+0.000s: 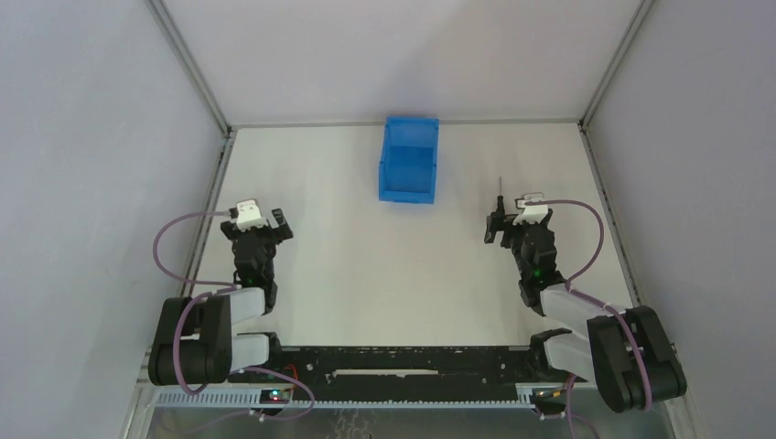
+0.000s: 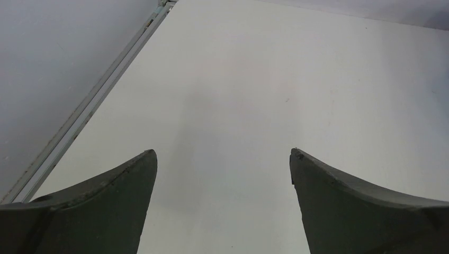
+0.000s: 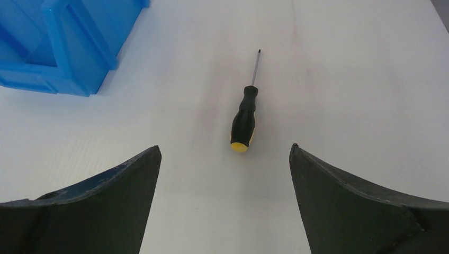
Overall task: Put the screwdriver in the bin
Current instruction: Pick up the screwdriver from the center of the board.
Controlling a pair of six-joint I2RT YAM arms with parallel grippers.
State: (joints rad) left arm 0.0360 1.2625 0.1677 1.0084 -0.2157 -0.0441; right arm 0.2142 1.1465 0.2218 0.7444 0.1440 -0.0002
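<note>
Since the screwdriver [image 3: 244, 119] lies flat on the desk [image 1: 366, 274], outside the bin [image 1: 409, 187], the task looks to be at its very start: nothing is gripped, lifted or dropped in. The right claw [image 3: 225, 151] hangs over the desk with its jaws spread wide and empty. The yellow-capped handle end lies just ahead of the gap between them, and the tip points away from the arm. The left claw [image 2: 223, 153] is also wide and holds nothing. It hovers over bare desk on the other side, well apart from both things.

By my judgement everything is left to do: lower the right claw around the black handle, close, lift, carry it left and forward over the blue walls, then let go.

The bin is the only container. It stands at the far middle of the desk, its lower edge facing the arms. From above, only its blue floor shows, with nothing inside.
</note>
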